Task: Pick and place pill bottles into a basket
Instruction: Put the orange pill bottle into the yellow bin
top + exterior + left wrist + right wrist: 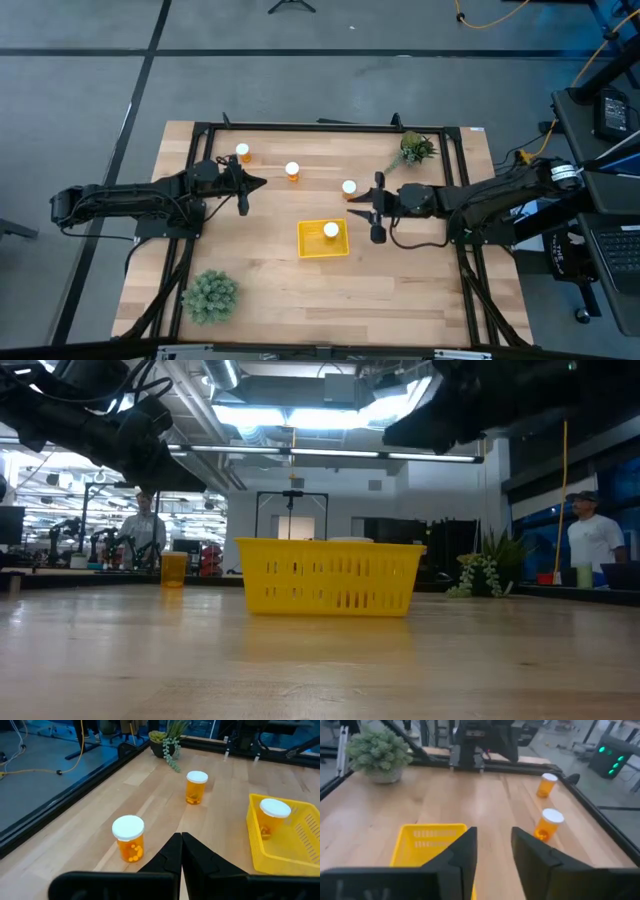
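Basket: rectangular yellow slotted plastic basket (pixel 312 249) holds one orange white-capped pill bottle (pixel 331 230).
Left gripper (pixel 243 186): fingers pressed together, empty.
Right gripper (pixel 377 214): fingers narrowly apart, empty.

This is a robotics lab or research workshop. A pale wooden tabletop (pixel 400 290) framed by black metal rails stands on a grey floor marked with dark tape lines, with yellow cables (pixel 500 18) trailing past its far edge. Beyond it the low view shows an open hall with bright ceiling strip lights (pixel 290 415), further robot arms on benches (pixel 75 535), and two people standing (pixel 592 540).
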